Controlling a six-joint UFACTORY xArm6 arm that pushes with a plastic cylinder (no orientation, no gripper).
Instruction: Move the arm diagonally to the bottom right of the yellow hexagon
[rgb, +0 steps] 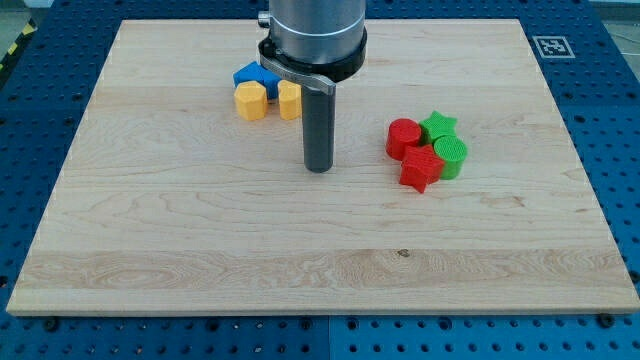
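Note:
The yellow hexagon (250, 100) lies on the wooden board near the view's top, left of centre. A second yellow block (289, 100) sits just to its right, partly hidden behind my rod. Blue blocks (254, 76) touch them from above. My tip (318, 168) rests on the board below and to the right of the yellow hexagon, apart from it and from the other yellow block.
A cluster on the view's right holds a red cylinder (403, 137), a red star (421, 168), a green star (438, 125) and a green cylinder (451, 155). The wooden board (200, 250) lies on a blue perforated table.

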